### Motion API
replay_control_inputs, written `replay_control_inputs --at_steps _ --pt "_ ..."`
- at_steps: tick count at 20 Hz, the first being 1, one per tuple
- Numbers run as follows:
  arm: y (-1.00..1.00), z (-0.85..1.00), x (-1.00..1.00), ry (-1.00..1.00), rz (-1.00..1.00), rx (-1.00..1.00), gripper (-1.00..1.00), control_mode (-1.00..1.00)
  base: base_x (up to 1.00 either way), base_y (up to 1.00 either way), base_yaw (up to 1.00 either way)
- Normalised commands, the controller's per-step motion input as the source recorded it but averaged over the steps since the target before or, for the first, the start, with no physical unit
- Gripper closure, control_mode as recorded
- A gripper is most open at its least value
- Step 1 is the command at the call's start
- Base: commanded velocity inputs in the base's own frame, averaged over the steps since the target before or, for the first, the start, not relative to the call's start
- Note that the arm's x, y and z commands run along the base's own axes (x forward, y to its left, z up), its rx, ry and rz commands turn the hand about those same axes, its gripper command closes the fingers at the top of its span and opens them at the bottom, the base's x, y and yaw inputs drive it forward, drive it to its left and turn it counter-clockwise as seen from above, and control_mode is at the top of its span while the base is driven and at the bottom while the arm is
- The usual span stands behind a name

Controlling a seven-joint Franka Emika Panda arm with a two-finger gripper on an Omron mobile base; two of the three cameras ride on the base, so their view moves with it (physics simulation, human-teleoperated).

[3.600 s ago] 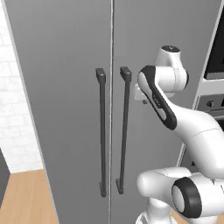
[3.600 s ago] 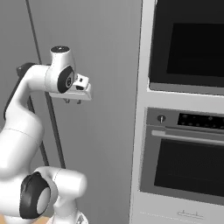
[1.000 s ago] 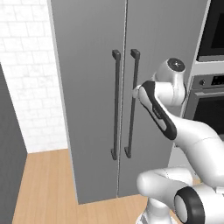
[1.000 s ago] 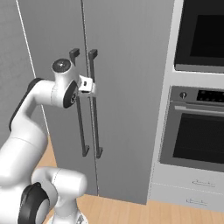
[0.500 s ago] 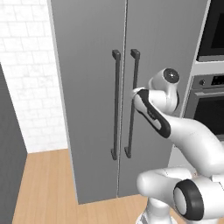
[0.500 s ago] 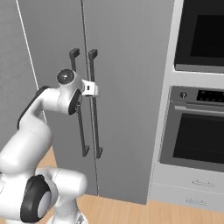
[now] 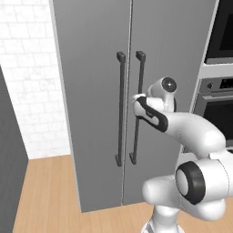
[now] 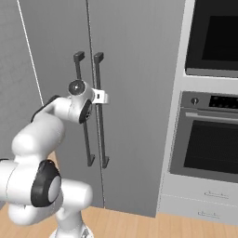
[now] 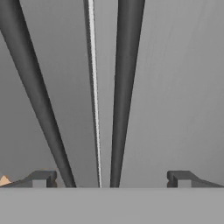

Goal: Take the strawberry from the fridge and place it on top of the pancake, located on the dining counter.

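The fridge [image 7: 91, 91] is a tall grey unit whose two doors are shut, with two long dark bar handles side by side at the centre seam. My gripper [image 8: 104, 97] is open and sits just in front of the right door's handle [image 8: 98, 107], at about a third of the way down it. In the hand view the gripper [image 9: 111, 178] faces the seam, with the right handle [image 9: 124, 87] between its fingertips [image 9: 41, 177] and the left handle [image 9: 35, 96] slanting off to the side. The strawberry is hidden behind the doors. The pancake and the dining counter are out of view.
A black-glass wall oven [image 8: 216, 37] and a second oven [image 8: 209, 148] stand in the column right of the fridge, with a drawer [image 8: 204, 204] below. A white brick wall [image 7: 27, 68] lies to the left, above wooden floor [image 7: 45, 195].
Since the oldest frames the base has backed away and the whole view shifted. Over the last second the hand has dropped and pushed in toward the right door's handle.
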Motion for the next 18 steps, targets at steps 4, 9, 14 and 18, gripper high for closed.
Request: replay_control_inputs --at_steps 4,9,14,18 --pt "0.00 -0.25 0.59 0.00 0.00 0.00 -1.00 -1.00 0.00 0.00 0.00" --pt "0.00 -0.24 0.55 0.00 0.00 0.00 -1.00 -1.00 0.00 0.00 0.00" --pt "0.00 -0.26 0.74 0.00 0.00 0.00 -1.00 -1.00 0.00 0.00 0.00" --pt "0.00 -0.28 0.64 0.00 0.00 0.00 -1.00 -1.00 0.00 0.00 0.00"
